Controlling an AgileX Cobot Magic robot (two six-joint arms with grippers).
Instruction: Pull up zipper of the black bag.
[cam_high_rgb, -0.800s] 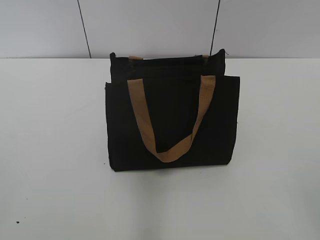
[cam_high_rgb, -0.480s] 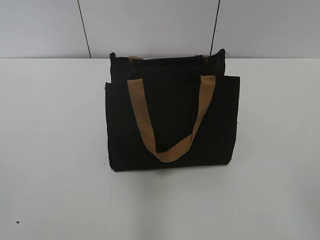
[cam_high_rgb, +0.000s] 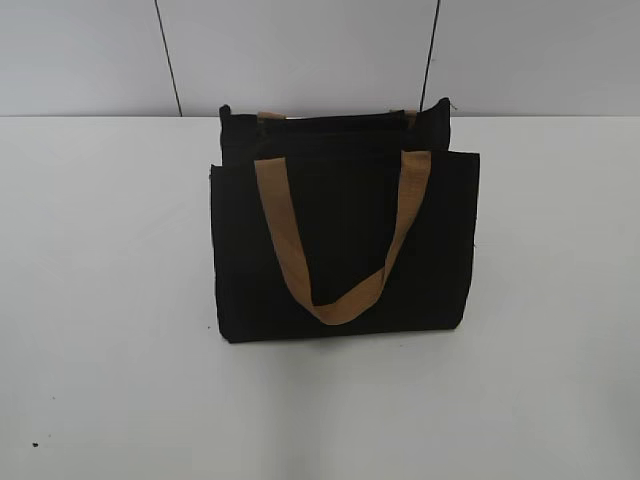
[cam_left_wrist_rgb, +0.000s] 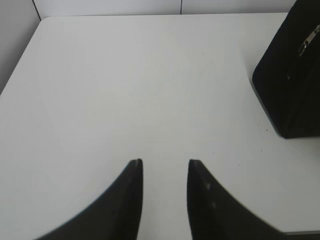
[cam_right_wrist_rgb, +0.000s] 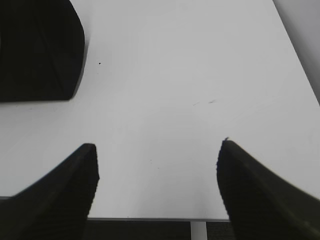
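The black bag (cam_high_rgb: 345, 245) stands upright in the middle of the white table, its tan handle (cam_high_rgb: 340, 300) hanging down its front. The zipper runs along its top edge (cam_high_rgb: 335, 120). In the left wrist view the bag's end (cam_left_wrist_rgb: 292, 85) shows at the right, with the silver zipper pull (cam_left_wrist_rgb: 310, 40) on it. My left gripper (cam_left_wrist_rgb: 165, 162) is open and empty over bare table, left of the bag. In the right wrist view the bag's other end (cam_right_wrist_rgb: 37, 50) is at the upper left. My right gripper (cam_right_wrist_rgb: 157, 145) is wide open and empty near the table's front edge. Neither gripper shows in the exterior view.
The white table (cam_high_rgb: 110, 300) extends around the bag on both sides. A grey panelled wall (cam_high_rgb: 300, 50) stands behind it. The table's front edge (cam_right_wrist_rgb: 150, 218) lies just under the right gripper.
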